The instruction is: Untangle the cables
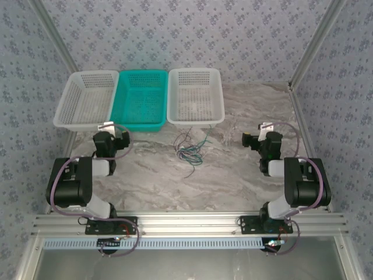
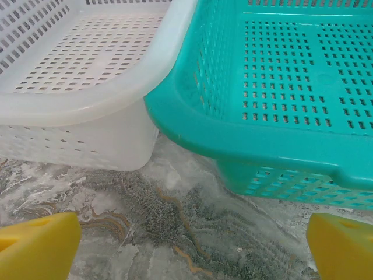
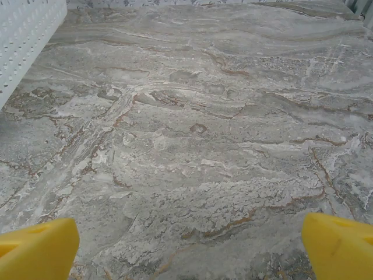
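Note:
The cables [image 1: 191, 149], thin green, dark grey and white wires, lie in a small tangle on the marble table just in front of the right-hand white basket. My left gripper [image 1: 118, 138] rests at the left, close to the near rims of the baskets, well left of the tangle. Its yellow fingertips [image 2: 36, 248] stand wide apart with bare table between them, so the left gripper [image 2: 192, 251] is open. My right gripper [image 1: 262, 139] sits at the right of the tangle, apart from it. The right gripper [image 3: 189, 251] is open too, its fingertips [image 3: 338, 245] over bare marble.
Three baskets stand in a row at the back: a white basket [image 1: 65, 114] at left, a teal basket [image 1: 140, 125] in the middle, another white basket [image 1: 195, 121] at right. From the left wrist, the white basket [image 2: 87, 102] and teal basket [image 2: 262, 149] are very close.

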